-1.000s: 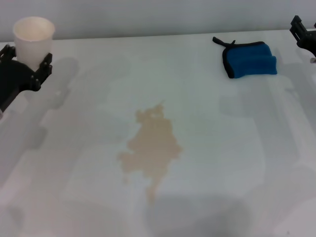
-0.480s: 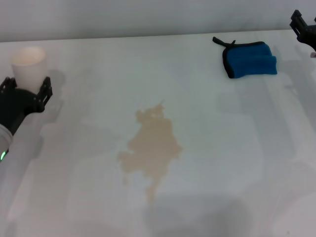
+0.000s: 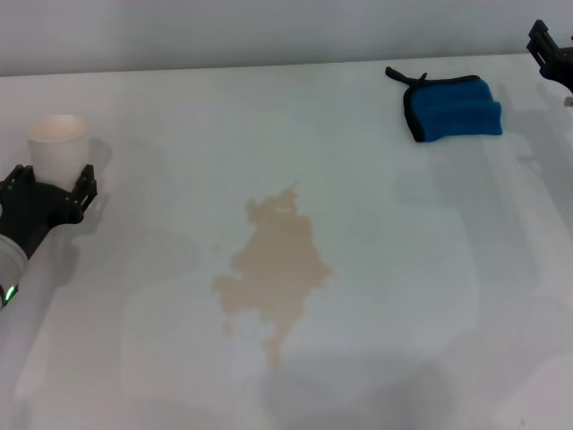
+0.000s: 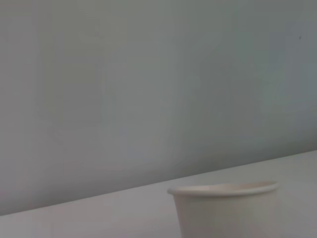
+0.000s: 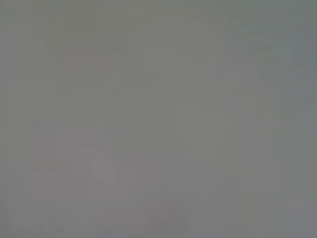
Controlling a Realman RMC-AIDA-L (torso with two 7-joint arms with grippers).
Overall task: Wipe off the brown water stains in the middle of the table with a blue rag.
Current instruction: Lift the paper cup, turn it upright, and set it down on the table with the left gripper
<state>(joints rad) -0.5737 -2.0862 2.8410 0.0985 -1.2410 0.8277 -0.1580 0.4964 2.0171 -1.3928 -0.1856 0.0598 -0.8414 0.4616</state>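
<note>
Meanwhile, a pale tan puddle is lying in the middle of the white tabletop, ragged at its edges and trailing a thin tail toward the near side. The blue rag, folded thick and edged in black with a black loop tab, is sitting at the far right of the tabletop, well apart from the puddle and untouched.

At the far left, the left pincer is gripping a white paper cup, its black fingers standing on either side of the cup's lower wall. The cup is standing upright, low over the tabletop near its left edge; whether its base is touching the surface cannot be told. The left wrist view is showing the cup's rim close up, with the tabletop's far edge and a plain grey wall behind it.

At the upper right corner of the head view, the right pincer is showing only as a black tip at the picture's edge, beside the rag but apart from it, and it is open. The right wrist view is giving nothing but a flat grey field.
</note>
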